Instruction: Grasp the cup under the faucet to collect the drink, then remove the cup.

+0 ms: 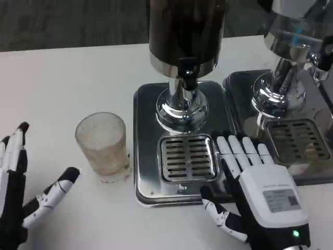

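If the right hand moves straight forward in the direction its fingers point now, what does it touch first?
Probably the chrome pedestal of the dark dispenser. The right hand lies at the drip grate's right edge, fingers pointing up and slightly left; depth is unclear.

Right hand with white back, grey label, green light, left hand white fingers tipped black

A drinks station in an office-like room: two steel dispensers on a white desk, grey carpet behind.
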Controlling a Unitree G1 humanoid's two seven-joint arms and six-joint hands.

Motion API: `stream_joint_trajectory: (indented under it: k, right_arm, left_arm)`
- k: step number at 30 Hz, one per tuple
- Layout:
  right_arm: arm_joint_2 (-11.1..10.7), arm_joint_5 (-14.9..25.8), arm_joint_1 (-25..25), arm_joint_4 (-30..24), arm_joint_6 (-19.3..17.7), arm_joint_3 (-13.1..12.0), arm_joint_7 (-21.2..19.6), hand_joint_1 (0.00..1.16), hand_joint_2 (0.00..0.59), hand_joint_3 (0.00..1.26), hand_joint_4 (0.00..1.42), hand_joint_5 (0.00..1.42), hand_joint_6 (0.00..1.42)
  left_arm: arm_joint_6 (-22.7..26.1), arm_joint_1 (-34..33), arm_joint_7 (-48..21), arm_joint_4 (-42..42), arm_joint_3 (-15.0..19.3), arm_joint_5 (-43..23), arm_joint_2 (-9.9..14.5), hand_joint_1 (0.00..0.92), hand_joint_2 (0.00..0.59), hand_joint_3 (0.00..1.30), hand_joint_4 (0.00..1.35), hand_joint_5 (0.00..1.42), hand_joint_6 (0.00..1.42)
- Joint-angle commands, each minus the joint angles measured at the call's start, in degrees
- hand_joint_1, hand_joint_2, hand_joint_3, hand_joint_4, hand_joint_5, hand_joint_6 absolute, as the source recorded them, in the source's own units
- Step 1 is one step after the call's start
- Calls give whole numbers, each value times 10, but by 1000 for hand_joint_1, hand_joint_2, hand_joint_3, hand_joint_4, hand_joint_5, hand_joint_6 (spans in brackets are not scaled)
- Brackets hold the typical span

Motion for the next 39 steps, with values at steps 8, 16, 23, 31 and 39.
stream_joint_trajectory:
  k: [8, 16, 23, 31, 39]
  right_arm:
    - [15, -3, 3, 4, 23, 2, -2, 319, 457, 0, 0, 0, 0]
    - [31, -5, 3, 9, 44, 6, -2, 319, 457, 0, 0, 0, 0]
    - [39, -4, 0, 12, 54, 10, -2, 319, 457, 0, 0, 0, 0]
    - [40, -1, -1, 13, 59, 11, 2, 315, 446, 0, 0, 0, 1]
    - [40, 0, -2, 9, 63, 11, 8, 317, 435, 0, 0, 0, 12]
  left_arm:
    - [-110, -92, -24, 177, -8, -63, 5, 0, 0, 0, 0, 0, 0]
    - [-140, -200, -26, 316, -57, -47, 0, 0, 0, 0, 0, 0, 0]
    - [-145, -266, -25, 404, -98, -31, -3, 2, 0, 0, 0, 0, 0]
    - [-153, -326, -1, 471, -129, -19, -17, 34, 0, 0, 0, 0, 0]
    - [-160, -351, 27, 516, -154, -13, -38, 65, 0, 0, 0, 0, 0]
